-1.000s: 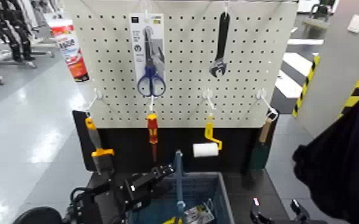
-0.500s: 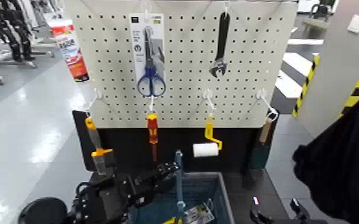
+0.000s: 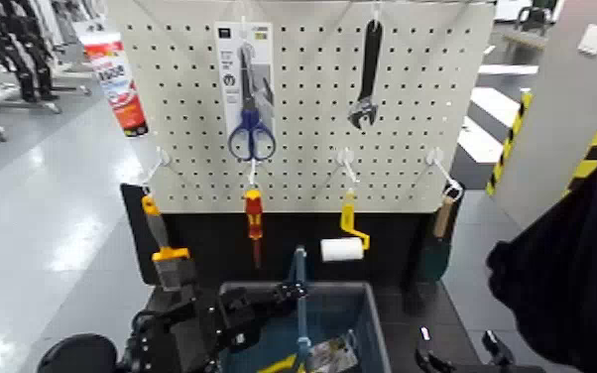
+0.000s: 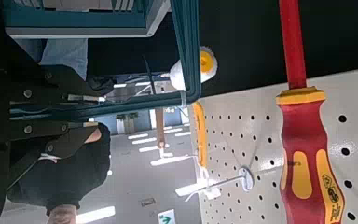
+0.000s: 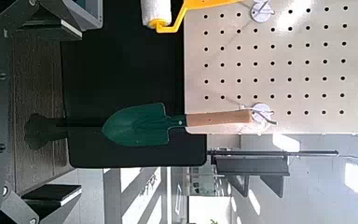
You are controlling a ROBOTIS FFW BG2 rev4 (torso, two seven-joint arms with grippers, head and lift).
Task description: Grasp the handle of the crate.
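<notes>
The crate is a blue-grey slatted basket at the bottom middle of the head view, below the pegboard. Its thin handle stands upright over the crate's middle. My left gripper reaches in from the left and is shut on the handle near its top. In the left wrist view the handle runs out from between the dark fingers, with the crate beside it. My right gripper waits low at the right of the crate, open and holding nothing.
The pegboard behind the crate carries scissors, a wrench, a red-and-yellow screwdriver, a yellow paint roller and a green trowel. A packet lies in the crate. Dark cloth hangs at the right.
My left gripper has moved right to the handle and closed on it. The right gripper has stayed where it was.
</notes>
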